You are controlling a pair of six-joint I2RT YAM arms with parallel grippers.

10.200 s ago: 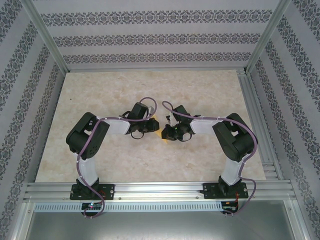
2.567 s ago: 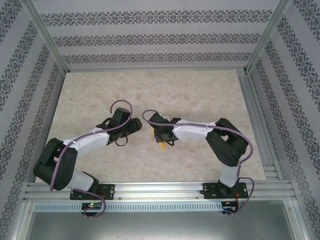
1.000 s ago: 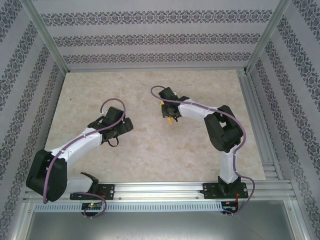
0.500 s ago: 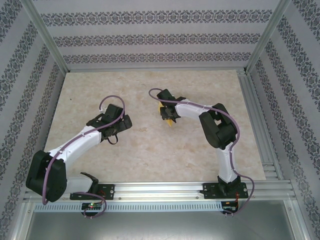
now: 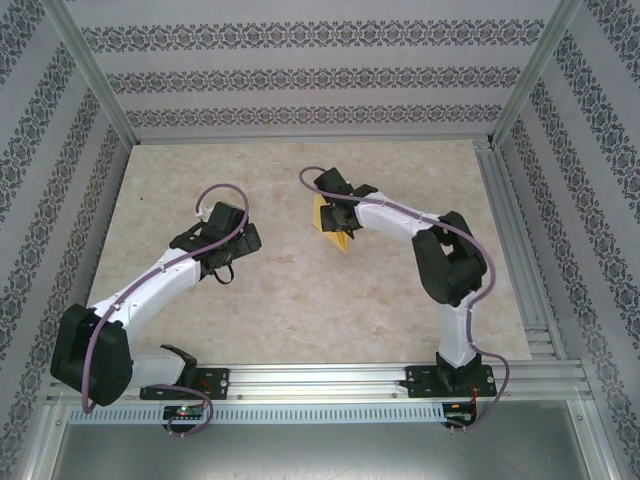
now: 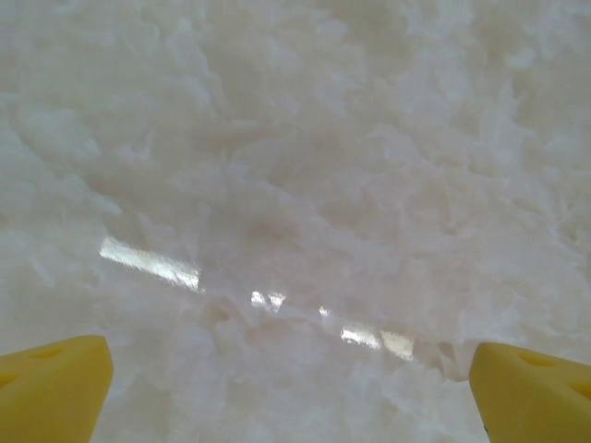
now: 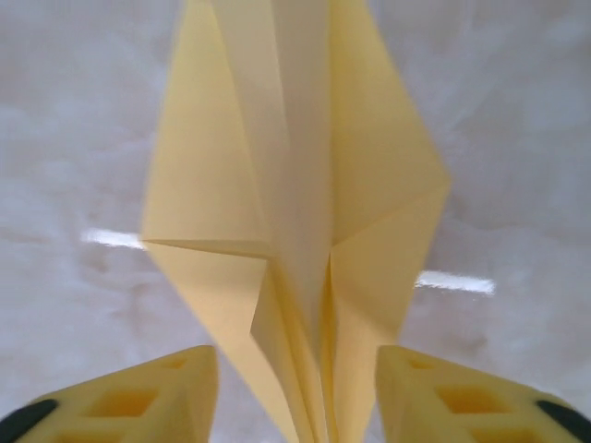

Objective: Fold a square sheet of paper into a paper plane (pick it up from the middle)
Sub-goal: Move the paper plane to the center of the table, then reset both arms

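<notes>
Two robot arms reach out over a pale marbled table (image 5: pixel 300 310). Nearer the bases and off to the left, the left gripper (image 5: pixel 222 243) hangs above bare tabletop; its wrist camera shows the left gripper (image 6: pixel 286 355) spread wide with nothing between the fingers. Farther out and near the middle of the table, the right gripper (image 5: pixel 335 208) is at the paper plane (image 5: pixel 340 238), a slim yellow-orange dart. From above, its point aims back toward the near edge. In the right wrist camera the paper plane (image 7: pixel 295 185) lies straight ahead of the right gripper (image 7: pixel 295 360), its long axis in line with the fingers. Its folded centre spine runs down into the gap between the two yellow pads (image 7: pixel 157 392). The pads stand a moderate way apart, not pinched together; the left one is clear of the paper, the right one close beside it, and contact there cannot be made out. The folding looks finished. Any coming grasp would turn on that spine sitting between the right fingers; the left arm is well apart.
</notes>
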